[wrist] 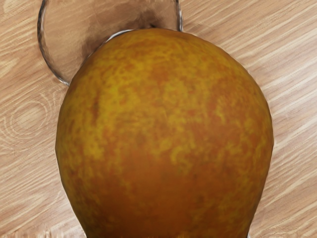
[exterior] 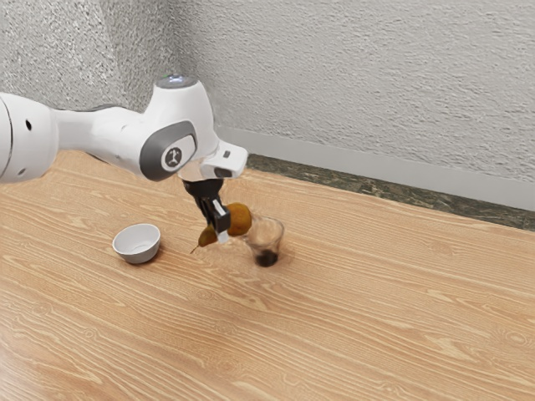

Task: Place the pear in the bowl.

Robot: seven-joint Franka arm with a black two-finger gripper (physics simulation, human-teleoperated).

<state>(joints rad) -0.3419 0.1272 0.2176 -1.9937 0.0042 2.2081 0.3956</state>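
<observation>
Wide stretch of table point(exterior: 359, 334) here, and the arm point(exterior: 100, 142) reaches out over it, hand tipped downward. To the exterior view's left sits the bowl point(exterior: 137, 252), small, pale, upright, its mouth open and well apart from the fruit. On the other side, a clear glass point(exterior: 266, 256) crowds right in by the load, and that's the hazard: lift first, clear the glass, and only then swing across. Any sideways sweep toward the glass could knock it; whether there's contact, I can't tell.

Now the pear point(exterior: 239, 219)! It's at the jaws, out of the bowl, lying aslant with its fat end toward the glass and its neck pointing down and away. The jaws look to be pinching it around the waist, one side across the near face, the far side hidden. A tapering fruit may slip or pivot, so keep the squeeze firm and the travel smooth. The carry should run high enough for the drooping neck to pass over the rim, then centre the fat body, not the neck, above the bowl. Lower gently, release low. And last, the little stem point(exterior: 194, 251), the lowest-hanging bit: watch that it doesn't snag.
</observation>
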